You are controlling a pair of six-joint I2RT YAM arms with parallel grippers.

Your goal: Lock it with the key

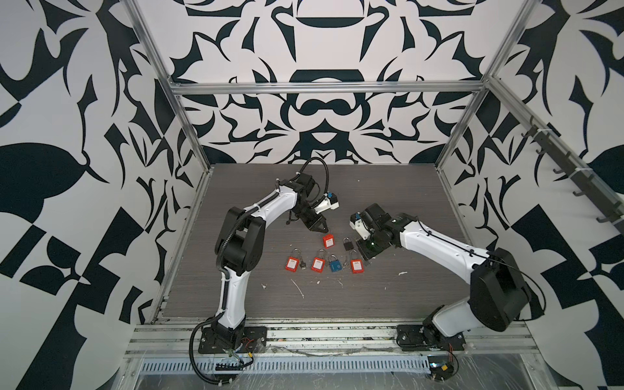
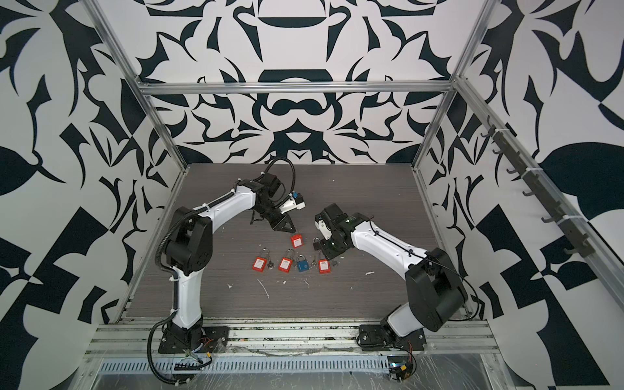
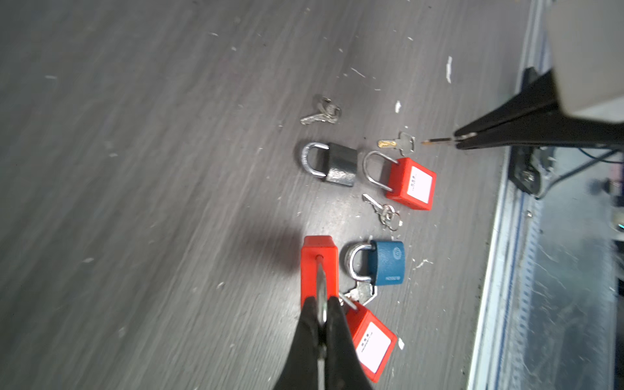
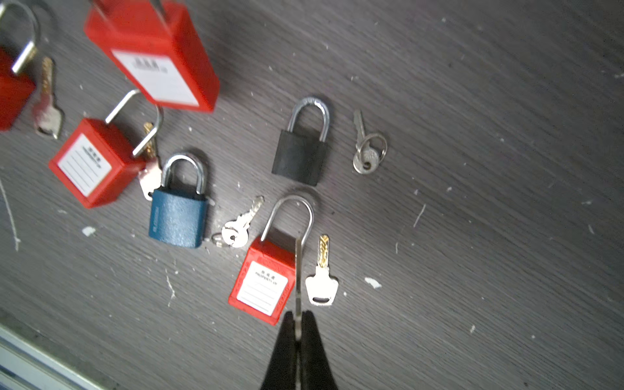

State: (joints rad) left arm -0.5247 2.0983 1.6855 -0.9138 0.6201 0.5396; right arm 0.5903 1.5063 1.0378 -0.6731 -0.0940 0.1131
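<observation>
Surface [image 1: 304,297]: dark grey wood-grain laminate flecked with white scraps, lower centre in both top views. Walls [image 1: 320,111]: white with bold black leaf shapes, edged by an aluminium frame [image 1: 324,87].

Left claw [image 3: 322,315]: pinched tight on a thin metal piece entering the end of a boxy red padlock [image 3: 319,270], at the centre of both top views. Shackle or key, cannot tell.

Right claw [image 4: 298,320]: closed flat on a slim key [image 4: 298,270], just right of centre in both top views.

Worktop [image 1: 270,304]: dark grey wood grain, flecked white. Four red padlocks [image 4: 98,162] bear white labels; blue padlock [image 4: 179,216]; black padlock [image 4: 299,158]. Keys [image 4: 320,285] silver, some brass-bladed. Walls [image 1: 320,50] white with black swirls.
</observation>
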